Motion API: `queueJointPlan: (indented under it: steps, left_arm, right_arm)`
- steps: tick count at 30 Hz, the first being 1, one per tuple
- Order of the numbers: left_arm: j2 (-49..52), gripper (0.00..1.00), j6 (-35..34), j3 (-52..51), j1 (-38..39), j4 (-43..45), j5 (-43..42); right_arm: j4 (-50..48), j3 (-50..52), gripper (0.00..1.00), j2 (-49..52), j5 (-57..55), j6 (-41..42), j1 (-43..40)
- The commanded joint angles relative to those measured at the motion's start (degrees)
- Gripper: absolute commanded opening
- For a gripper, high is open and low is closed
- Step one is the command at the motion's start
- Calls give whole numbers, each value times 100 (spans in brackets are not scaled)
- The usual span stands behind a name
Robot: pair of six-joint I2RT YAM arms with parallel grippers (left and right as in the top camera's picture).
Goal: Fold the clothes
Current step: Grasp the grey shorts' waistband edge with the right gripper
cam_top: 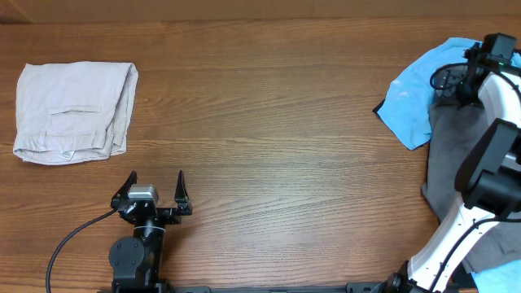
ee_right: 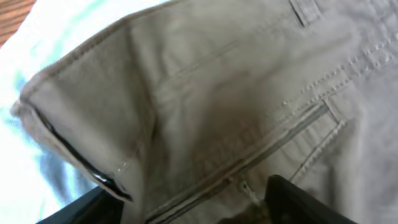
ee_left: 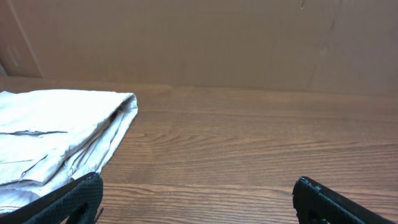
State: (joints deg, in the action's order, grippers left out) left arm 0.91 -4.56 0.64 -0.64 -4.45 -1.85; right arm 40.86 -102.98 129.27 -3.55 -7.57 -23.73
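- Currently the dark grey shorts (cam_top: 446, 159) lie rumpled at the table's (cam_top: 285, 122) right edge. They touch the light blue T-shirt (cam_top: 413, 102) on its robot-facing side.
- Right wrist view: grey woven cloth fills the frame, with the slit pocket (ee_right: 261, 149) running on a diagonal. Pale blue cloth shows along the left, seemingly under the shorts where they meet the T-shirt.
- Right gripper (ee_right: 193, 208): two dark fingers (ee_right: 305, 202) at the bottom of the view, set well apart, directly over the shorts by the pocket. Nothing is pinched between them. I cannot tell if the tips touch the cloth.
- Overhead: the right arm (cam_top: 498, 94) reaches over the shorts, its black head sitting where the T-shirt meets them.
- Left gripper (cam_top: 156, 189): claw spread wide, holding nothing, well apart from the T-shirt, far to its left and nearer the robot.
- Pale beige shorts (cam_top: 75, 112): folded flat, far across the table from the T-shirt, at the left side.
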Motion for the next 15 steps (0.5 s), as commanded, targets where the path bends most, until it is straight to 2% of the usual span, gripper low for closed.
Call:
queueJointPlan:
  steps: [1, 3, 5, 6, 10, 15]
  left_arm:
    - [-63, 100, -103, -37, -48, 15, 39]
    - [-63, 100, -103, -37, -48, 15, 39]
    - [-63, 100, -103, -37, -48, 15, 39]
    - [-63, 100, -103, -37, -48, 15, 39]
    - [-63, 100, -103, -37, -48, 15, 39]
    - [-63, 100, -103, -37, -48, 15, 39]
  right_arm:
    - [-7, -173, 66, -306, 299, 35, -46]
    - [-7, -173, 60, -306, 507, 33, -46]
    - [-13, -173, 49, -306, 855, 31, -33]
    - [-26, -173, 47, -306, 1073, 31, -24]
    - [-50, -173, 47, -306, 1364, 33, -24]
    - [-11, -146, 56, -304, 1351, 26, -33]
